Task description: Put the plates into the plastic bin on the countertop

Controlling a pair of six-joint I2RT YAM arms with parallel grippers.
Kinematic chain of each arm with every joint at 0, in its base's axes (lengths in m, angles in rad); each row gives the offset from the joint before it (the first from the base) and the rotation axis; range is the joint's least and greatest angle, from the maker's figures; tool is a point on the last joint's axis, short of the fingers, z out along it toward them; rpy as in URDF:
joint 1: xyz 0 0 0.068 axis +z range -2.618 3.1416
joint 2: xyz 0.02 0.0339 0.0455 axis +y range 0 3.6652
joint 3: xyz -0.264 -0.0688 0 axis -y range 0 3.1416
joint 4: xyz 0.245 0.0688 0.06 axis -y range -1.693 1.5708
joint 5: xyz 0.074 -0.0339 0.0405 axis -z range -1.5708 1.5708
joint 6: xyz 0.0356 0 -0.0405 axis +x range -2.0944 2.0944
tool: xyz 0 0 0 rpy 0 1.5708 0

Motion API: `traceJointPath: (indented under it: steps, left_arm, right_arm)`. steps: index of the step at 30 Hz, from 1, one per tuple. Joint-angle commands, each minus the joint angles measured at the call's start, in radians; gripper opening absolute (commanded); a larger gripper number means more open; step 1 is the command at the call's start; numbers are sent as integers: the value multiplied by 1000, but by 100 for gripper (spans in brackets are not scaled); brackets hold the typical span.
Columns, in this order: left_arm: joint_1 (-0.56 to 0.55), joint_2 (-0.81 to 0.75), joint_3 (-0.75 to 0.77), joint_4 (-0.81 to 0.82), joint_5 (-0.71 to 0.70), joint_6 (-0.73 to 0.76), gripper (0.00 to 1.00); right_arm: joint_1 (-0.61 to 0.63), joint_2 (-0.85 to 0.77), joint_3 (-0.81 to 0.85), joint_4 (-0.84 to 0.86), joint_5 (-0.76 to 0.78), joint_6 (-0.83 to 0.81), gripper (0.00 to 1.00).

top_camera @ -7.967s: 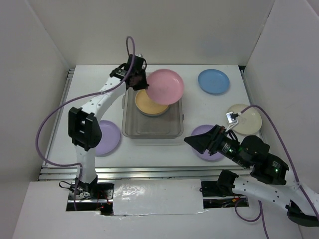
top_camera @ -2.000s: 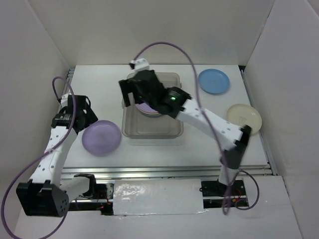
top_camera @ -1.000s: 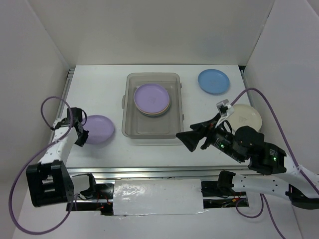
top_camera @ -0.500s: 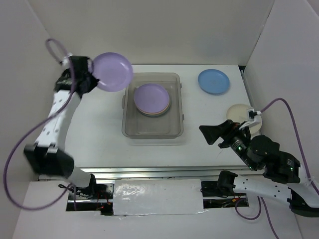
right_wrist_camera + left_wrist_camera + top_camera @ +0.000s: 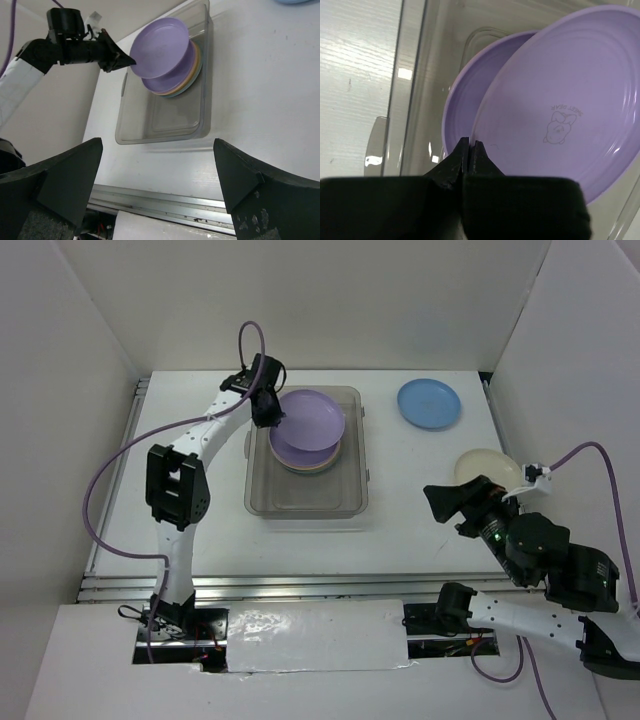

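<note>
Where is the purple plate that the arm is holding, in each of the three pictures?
Top external: held lavender plate, upper centre, over the far end of the plastic bin.
Left wrist: the plate fills the right side, left gripper pinching its rim.
Right wrist: the plate, upper left of centre.
Shared landmark: the plastic bin holding stacked plates.
</note>
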Motion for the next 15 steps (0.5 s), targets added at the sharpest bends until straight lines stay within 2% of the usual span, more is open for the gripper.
traceJointPath:
  steps: [1,4,5,6,10,12,14,15]
  left_arm:
    - [8,-28,4,29,-37,-22,0]
    - [6,-63,-31,36,-66,-22,0]
    - [6,-68,-31,36,-65,-16,11]
    - [8,-68,-27,29,-66,-11,41]
    - [-7,-113,-42,0,-63,-2,99]
    - [-29,-199,-94,23,-71,4,99]
    - [-44,-306,-134,49,-95,7,99]
    - [-53,-337,-155,46,-101,12,99]
  right_arm:
    - [-1,6,17,-58,55,47,100]
    - [-1,12,3,-38,54,44,100]
    - [0,30,0,-26,51,35,100]
    - [-1,45,2,-24,48,35,100]
    - [-1,183,65,-70,75,75,100]
    - [-15,287,86,-49,72,49,100]
    - [-68,410,120,49,-30,-45,100]
    - [-193,456,131,83,-96,-81,100]
